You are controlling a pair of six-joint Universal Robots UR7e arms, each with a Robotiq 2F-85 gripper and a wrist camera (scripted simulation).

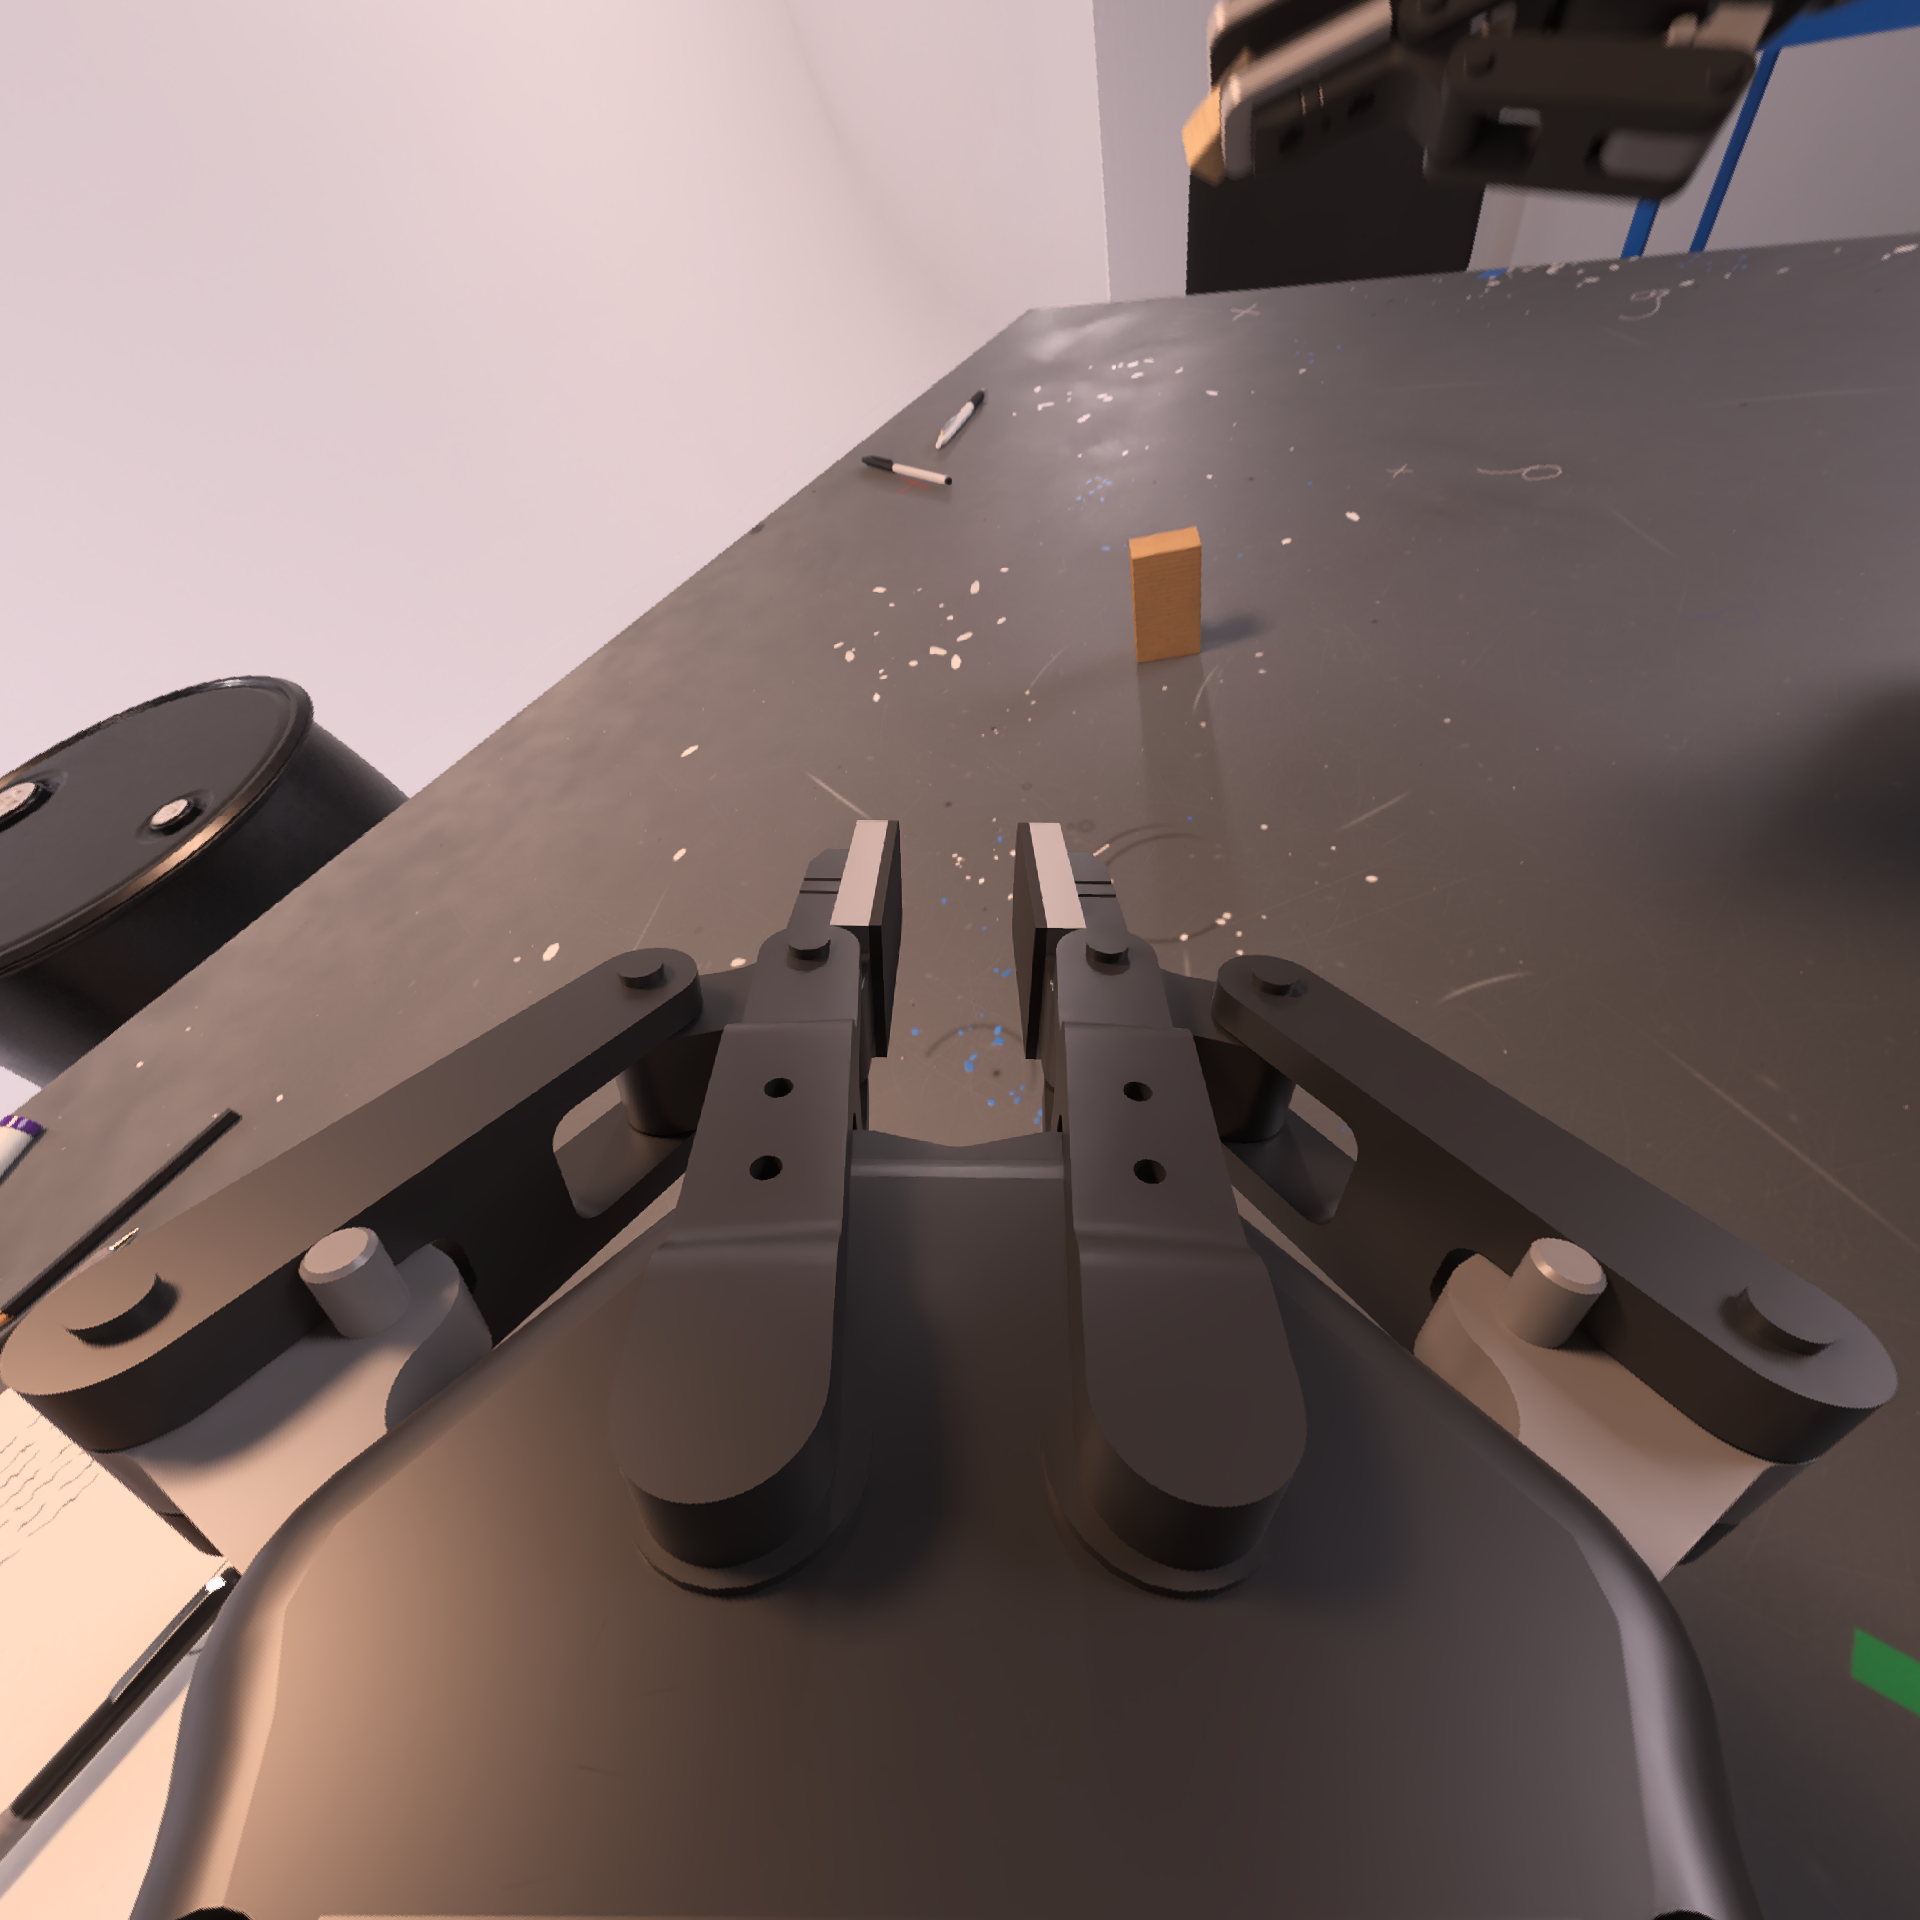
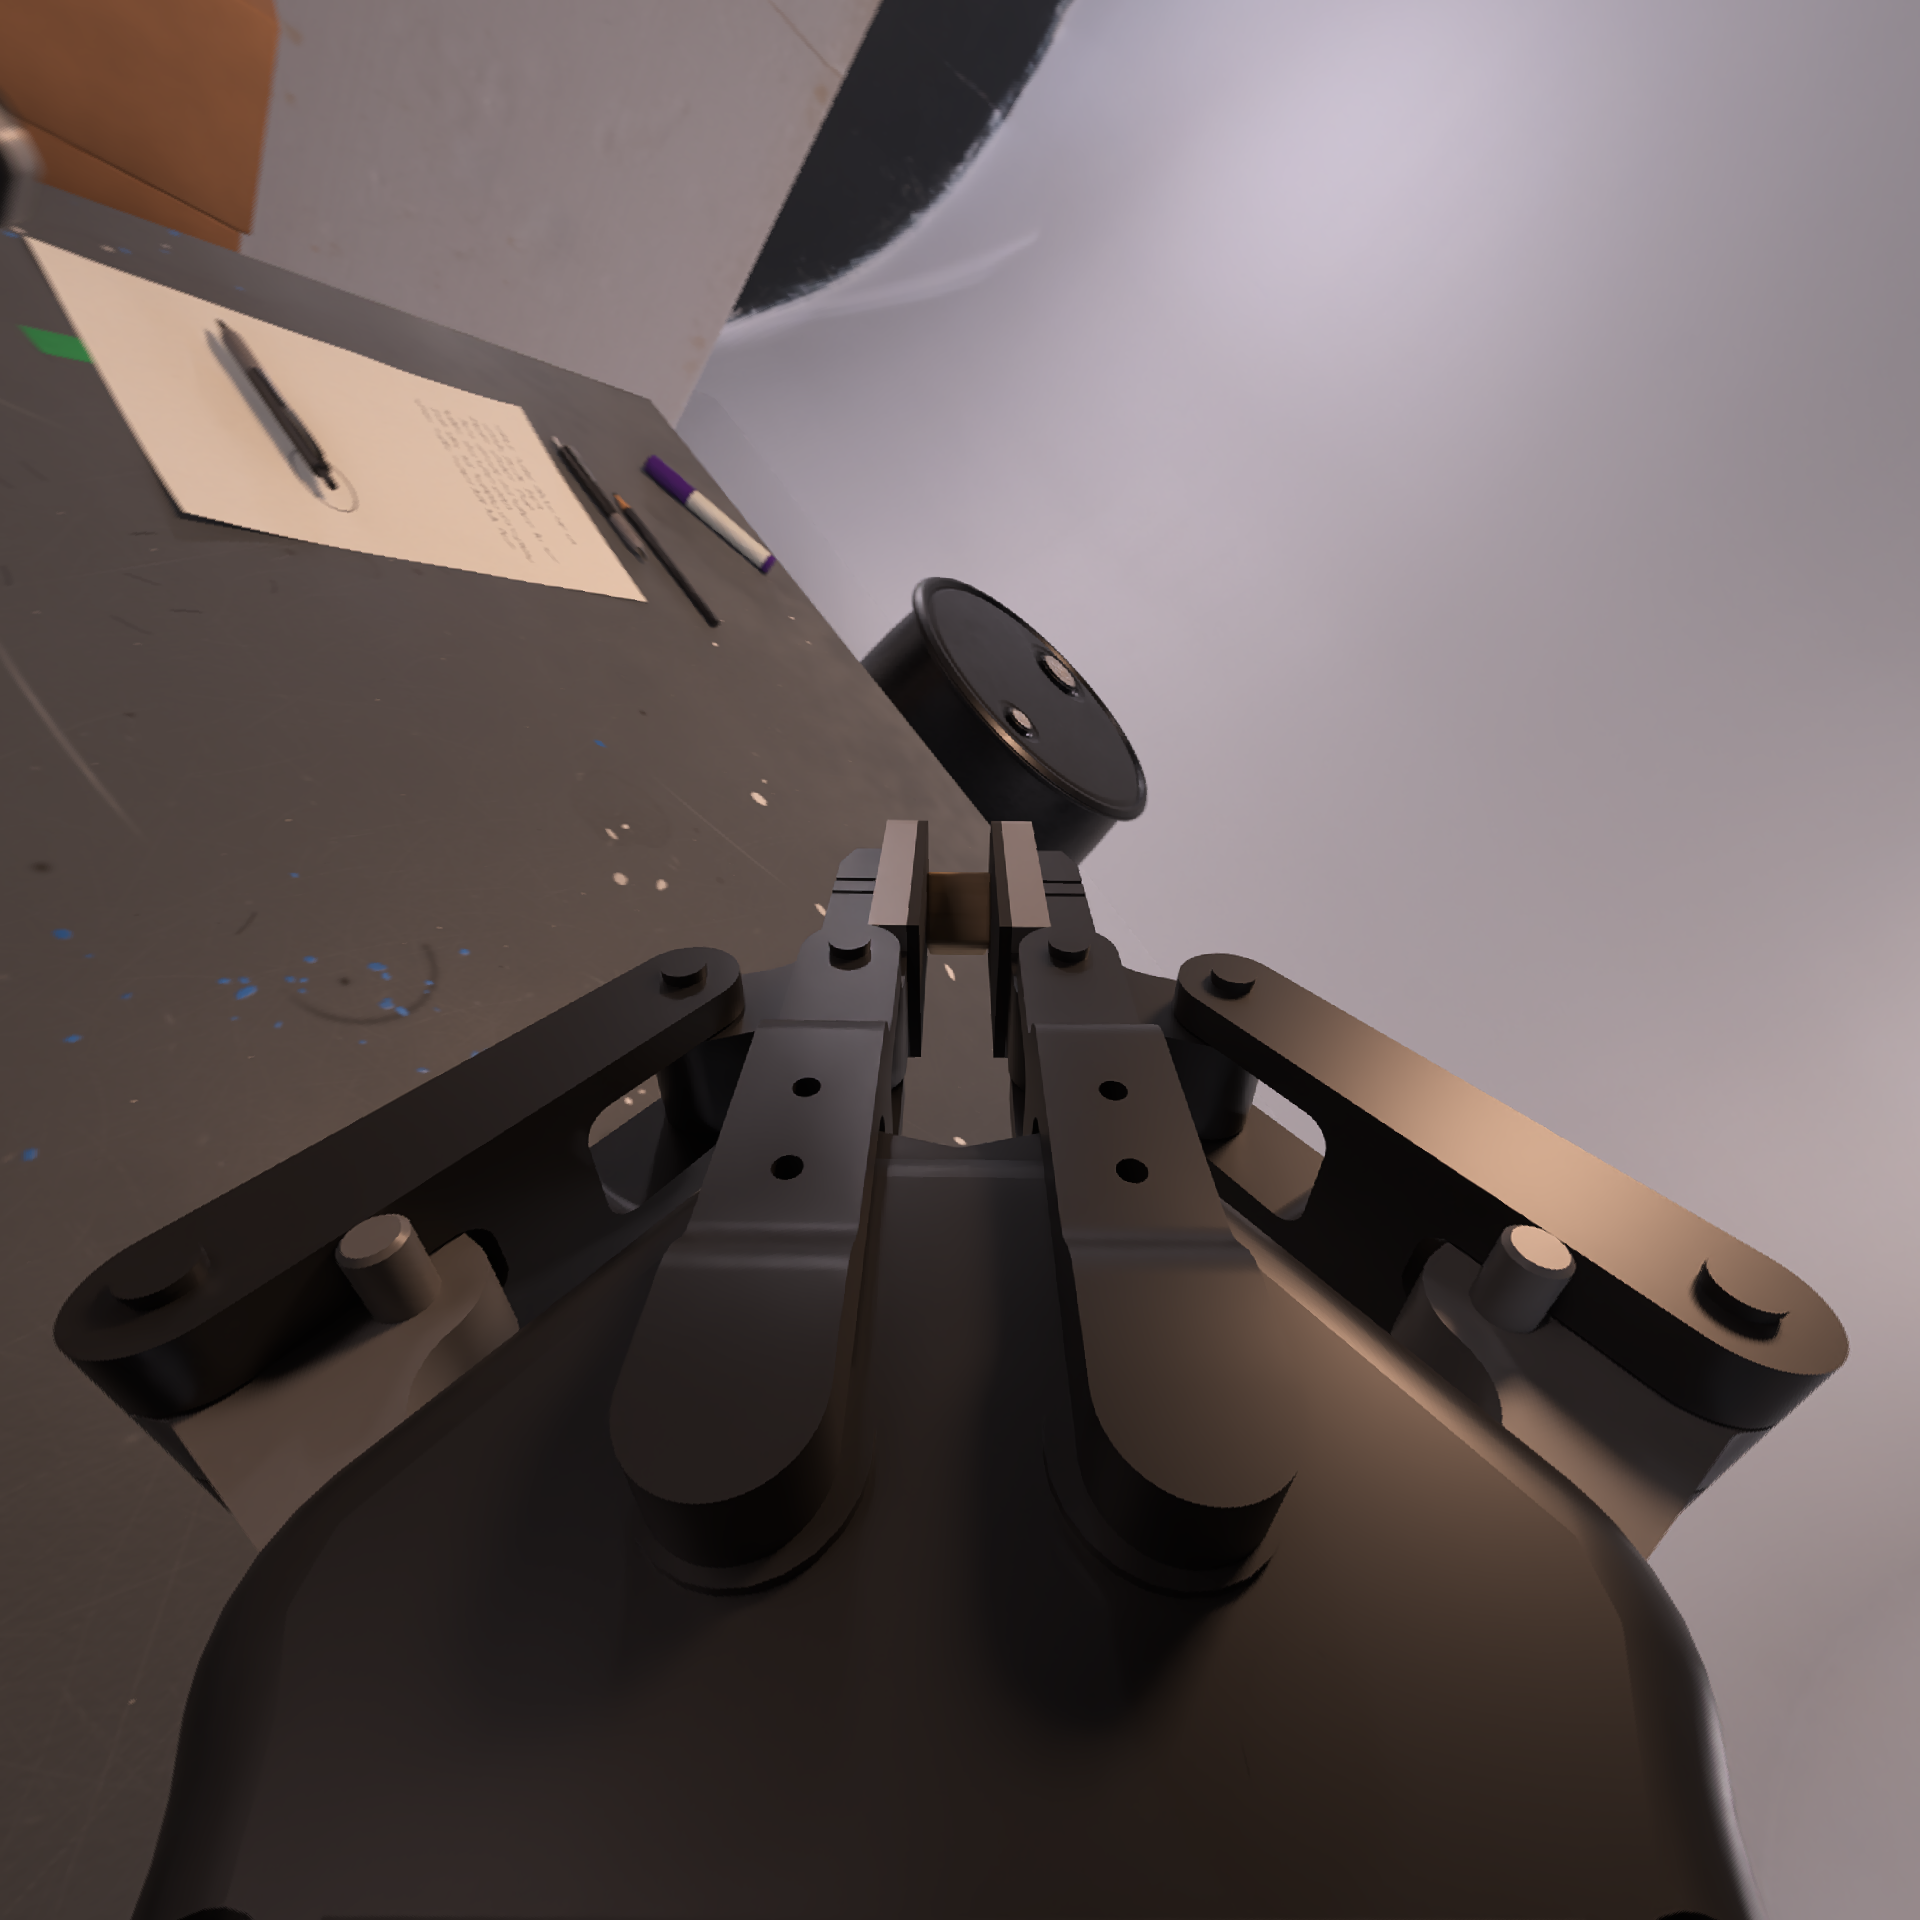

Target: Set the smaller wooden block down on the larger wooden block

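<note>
The larger wooden block [image 1: 1166, 594] stands upright on the dark table [image 1: 1455, 727], ahead of my left gripper [image 1: 956, 883]. That gripper is open and empty, low over the table, with a narrow gap between its pads. My right gripper [image 2: 958, 883] is shut on the smaller wooden block [image 2: 958, 909], held high above the table. In the left wrist view the right gripper [image 1: 1247, 114] shows at the top right, with the small block [image 1: 1203, 140] at its tips, above and beyond the larger block.
A black drum [image 1: 156, 821] stands beyond the table's left edge and also shows in the right wrist view [image 2: 1029, 727]. Two markers [image 1: 906, 473] lie near the left edge, toward its far end. A paper sheet [image 2: 343, 436] carries a pen [image 2: 272, 405], with a purple marker [image 2: 709, 514] beside it.
</note>
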